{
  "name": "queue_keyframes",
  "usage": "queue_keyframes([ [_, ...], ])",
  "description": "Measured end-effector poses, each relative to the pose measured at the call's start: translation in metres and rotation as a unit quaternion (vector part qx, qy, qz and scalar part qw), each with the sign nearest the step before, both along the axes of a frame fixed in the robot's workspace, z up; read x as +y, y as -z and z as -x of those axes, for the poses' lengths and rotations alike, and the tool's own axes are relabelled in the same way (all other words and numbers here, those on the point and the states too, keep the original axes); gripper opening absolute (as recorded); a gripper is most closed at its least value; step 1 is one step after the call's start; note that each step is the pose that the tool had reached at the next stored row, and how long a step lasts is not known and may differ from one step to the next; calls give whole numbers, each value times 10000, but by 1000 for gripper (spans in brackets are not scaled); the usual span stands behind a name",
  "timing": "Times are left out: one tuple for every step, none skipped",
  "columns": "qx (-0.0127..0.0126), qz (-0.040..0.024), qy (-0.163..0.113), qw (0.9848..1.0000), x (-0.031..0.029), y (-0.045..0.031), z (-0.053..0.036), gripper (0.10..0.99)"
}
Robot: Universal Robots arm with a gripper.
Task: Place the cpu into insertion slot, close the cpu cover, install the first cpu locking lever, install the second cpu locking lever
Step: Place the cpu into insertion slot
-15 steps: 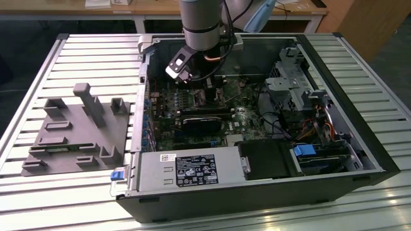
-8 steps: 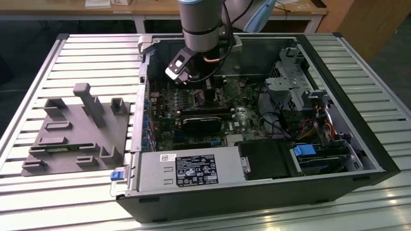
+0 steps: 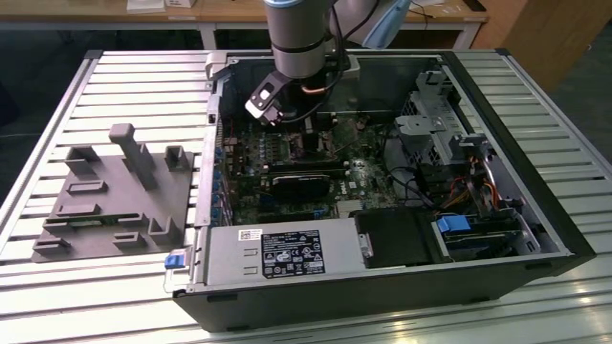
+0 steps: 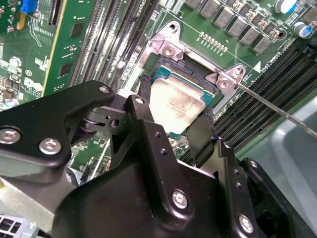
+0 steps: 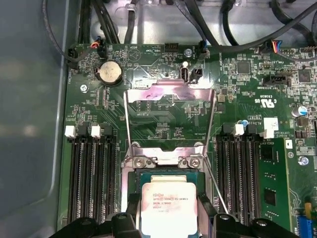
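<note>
1. The claw (image 4: 176, 105) is clamped on the cpu (image 4: 174, 101). Its two black fingers (image 4: 142, 106) press on opposite edges of the chip.
2. The cpu lies flat with its silvery metal top facing up. It is square, so no axis is longer than the other. In the first wrist view its edges run parallel to the rim of the insertion slot (image 5: 168, 172) and to the memory slots (image 5: 91, 178) on either side.
3. The chip sits directly over the insertion slot, within its frame. I cannot tell whether it is fully seated.
4. The cpu cover (image 5: 171, 93) is swung open. It is hinged at the slot's edge and extends away from the cpu, and the green circuit board (image 5: 237, 99) shows through its square window.
5. A thin wire lever (image 4: 277, 106) slants away from a corner of the slot.
6. In the exterior view the arm (image 3: 298, 36) reaches straight down into the open computer case (image 3: 383, 301). The case rests on a slatted metal surface (image 3: 535, 93), with a grey power-supply box (image 3: 277, 258) at its near side.
</note>
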State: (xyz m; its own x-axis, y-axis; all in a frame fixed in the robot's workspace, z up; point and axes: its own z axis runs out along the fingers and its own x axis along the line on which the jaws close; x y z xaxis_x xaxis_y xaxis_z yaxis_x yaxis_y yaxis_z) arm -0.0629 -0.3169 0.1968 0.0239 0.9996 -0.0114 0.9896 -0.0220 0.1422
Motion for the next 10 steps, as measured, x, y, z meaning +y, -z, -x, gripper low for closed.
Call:
queue_keyframes([
  [0,0,12,10000,3,4,1,537],
  [1,1,23,10000,6,7,2,537],
  [0,0,32,10000,7,12,3,537],
  [1,0,40,10000,8,17,4,537],
  [1,1,44,10000,8,18,4,537],
  [1,1,44,10000,8,18,4,537],
  [1,1,45,10000,8,18,4,537],
  [1,1,45,10000,9,18,4,537],
  [1,1,45,10000,9,19,4,537],
  [1,1,45,10000,9,19,4,537],
])
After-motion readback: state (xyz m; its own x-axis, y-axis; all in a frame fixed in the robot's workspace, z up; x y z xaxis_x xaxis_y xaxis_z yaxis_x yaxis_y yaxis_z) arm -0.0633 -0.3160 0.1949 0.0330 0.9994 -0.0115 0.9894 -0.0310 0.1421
